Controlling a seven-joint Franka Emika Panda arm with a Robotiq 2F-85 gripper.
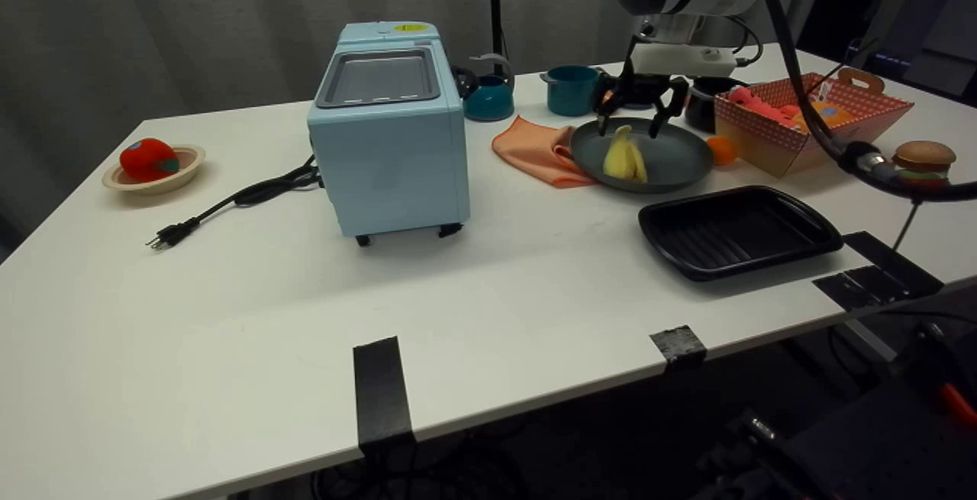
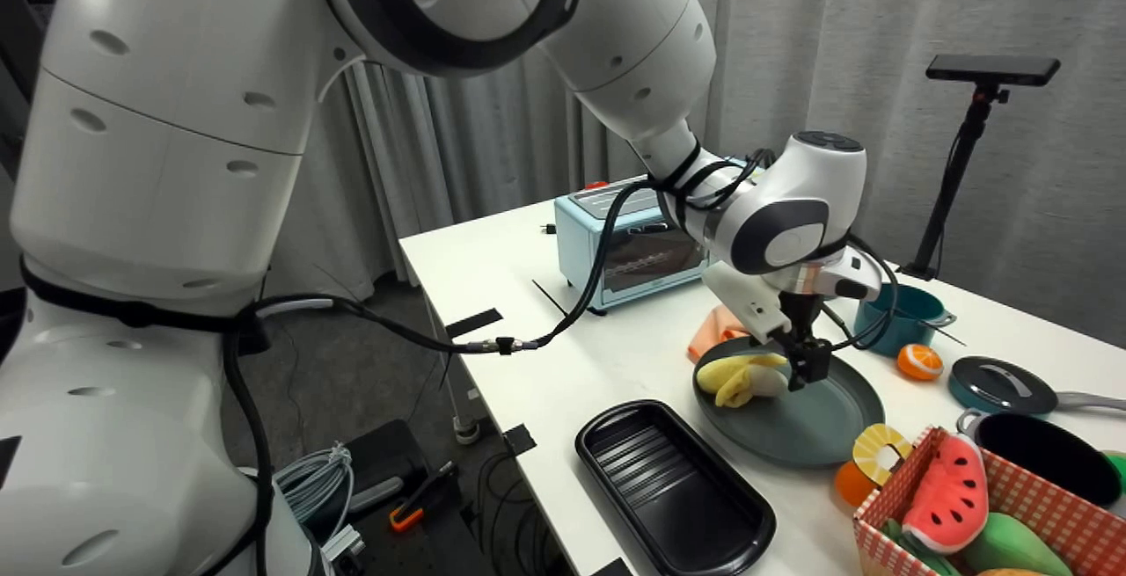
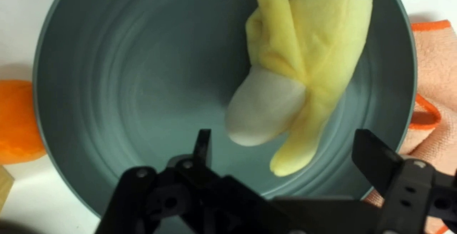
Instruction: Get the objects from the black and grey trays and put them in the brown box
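The white table (image 1: 252, 317) is spreading out under the grey round tray (image 3: 160, 76). The light-blue toaster oven (image 1: 393, 168) is standing apart from that tray (a yellow sticker (image 1: 411, 27) is showing on its top, any print too small to read). The brown box (image 1: 754, 141) is standing near the grey round tray, a plush watermelon slice (image 2: 950, 497) lying inside; in an exterior view a black cable (image 1: 796, 72) is crossing in front of it. The black tray (image 2: 676, 497) is lying just beside the grey round tray, the peach cloth (image 1: 534, 150) at the latter's rim. A cream bowl (image 1: 159, 186) is resting well apart from that same tray, holding a round red toy (image 1: 149, 162) bearing a blue mark (image 1: 133, 146) too small to read. The gripper (image 3: 282, 134) is hovering over the grey round tray, its fingers standing wide apart. The plush peeled banana (image 3: 317, 62) is lying in that tray, its pale end showing between the fingertips in the wrist view. The orange (image 1: 722, 150) is sitting between the grey round tray and the brown box.
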